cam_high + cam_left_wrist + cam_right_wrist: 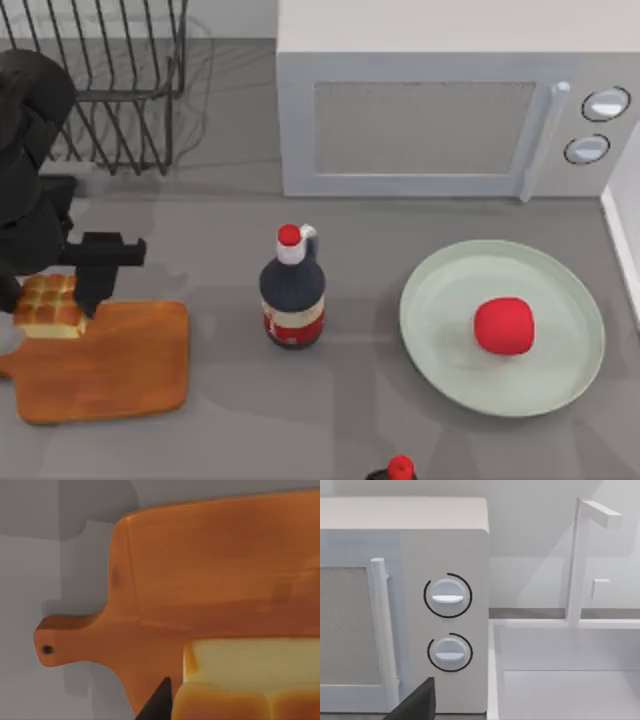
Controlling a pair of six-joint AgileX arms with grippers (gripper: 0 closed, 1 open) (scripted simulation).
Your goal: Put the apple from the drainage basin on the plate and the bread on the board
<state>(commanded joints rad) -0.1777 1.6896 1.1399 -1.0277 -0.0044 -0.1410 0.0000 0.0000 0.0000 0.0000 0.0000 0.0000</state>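
Overhead, the apple (504, 325) lies on the plate (440, 300).

Grey table (400, 440), white microwave (450, 110), wire rack (120, 90).

The grey table (220, 410) is occupied by a wire rack (110, 90) at upper left, a microwave (440, 120) at top, the board (110, 365) at lower left, a dark bottle (292, 295) at centre, and the plate (440, 340) at lower right.
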